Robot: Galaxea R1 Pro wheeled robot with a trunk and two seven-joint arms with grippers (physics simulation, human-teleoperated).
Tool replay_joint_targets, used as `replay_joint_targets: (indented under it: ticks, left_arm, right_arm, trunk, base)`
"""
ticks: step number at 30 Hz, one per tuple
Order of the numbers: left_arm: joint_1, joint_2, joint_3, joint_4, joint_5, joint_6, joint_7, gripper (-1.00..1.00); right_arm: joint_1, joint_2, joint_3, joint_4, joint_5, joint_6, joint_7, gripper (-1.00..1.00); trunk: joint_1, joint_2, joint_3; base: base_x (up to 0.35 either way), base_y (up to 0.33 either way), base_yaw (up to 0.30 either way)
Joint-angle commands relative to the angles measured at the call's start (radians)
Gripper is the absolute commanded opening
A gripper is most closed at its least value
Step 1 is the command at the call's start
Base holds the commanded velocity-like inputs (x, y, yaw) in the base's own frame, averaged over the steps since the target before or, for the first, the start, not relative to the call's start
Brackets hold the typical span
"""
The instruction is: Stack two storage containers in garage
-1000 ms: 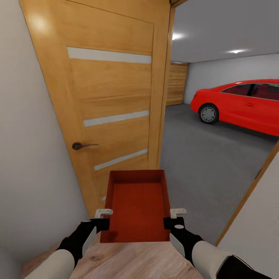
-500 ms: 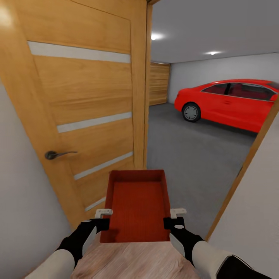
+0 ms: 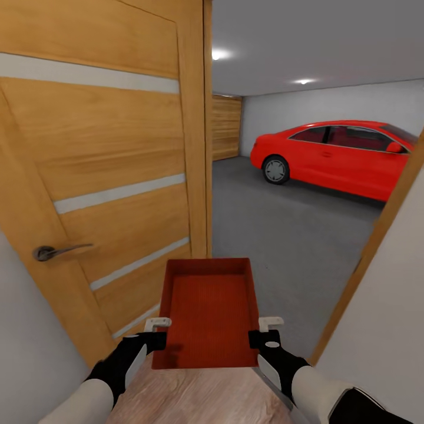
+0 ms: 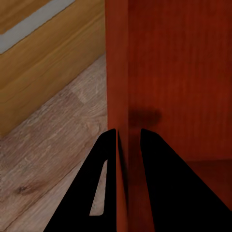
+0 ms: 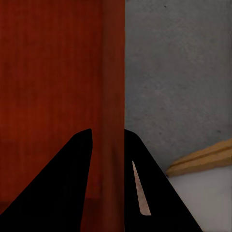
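We note one storage container [image 3: 209, 312], orange-red and empty, carried level at 6 o'clock in the head view. The left gripper [image 4: 128, 140] has its jaws closed thinly over the container's left wall; the right gripper [image 5: 107, 137] grips the right wall likewise. The open wooden door [image 3: 106, 171] stands close at 9 o'clock, the door frame [image 3: 371, 253] at 3 o'clock, the grey garage floor [image 3: 282, 229] at 12 o'clock and a red car [image 3: 335, 156] at 1 o'clock. In our judgement, the narrow doorway risks a container or elbow strike, twisting the wall-edge grips loose.
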Motion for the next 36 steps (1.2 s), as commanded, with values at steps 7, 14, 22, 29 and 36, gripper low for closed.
replay_joint_targets:
  ticks: [7, 14, 22, 29, 36]
  left_arm:
    - [0.0, 0.001, 0.008, 0.001, 0.004, 0.003, 0.003, -1.0]
    - [0.0, 0.001, 0.008, 0.0, 0.003, 0.002, 0.003, -1.0]
    - [0.0, 0.001, 0.008, 0.0, 0.003, 0.002, 0.003, -1.0]
    - [0.0, 0.001, 0.008, 0.0, 0.003, 0.003, 0.003, -1.0]
    - [0.0, 0.001, 0.008, 0.0, 0.003, 0.002, 0.003, -1.0]
  right_arm:
    - [-0.002, -0.012, -0.045, -0.001, 0.009, -0.033, -0.03, -1.0]
    - [-0.002, -0.012, -0.045, -0.001, 0.008, -0.034, -0.031, -1.0]
    - [-0.002, -0.011, -0.045, -0.001, 0.008, -0.034, -0.031, -1.0]
    - [-0.002, -0.01, -0.045, -0.001, 0.009, -0.033, -0.031, -1.0]
    - [-0.002, -0.009, -0.045, -0.001, 0.009, -0.033, -0.03, -1.0]
  trunk:
    - [0.001, -0.001, -0.001]
    - [0.001, -0.001, -0.001]
    - [0.001, -0.001, -0.001]
    - [0.001, -0.001, -0.001]
    - [0.001, -0.001, -0.001]
  base:
    - [0.253, 0.18, -0.003]
    - [0.234, 0.114, -0.095]
    - [0.198, 0.013, -0.233]
    - [0.195, 0.001, -0.236]
    - [0.194, 0.0, -0.216]
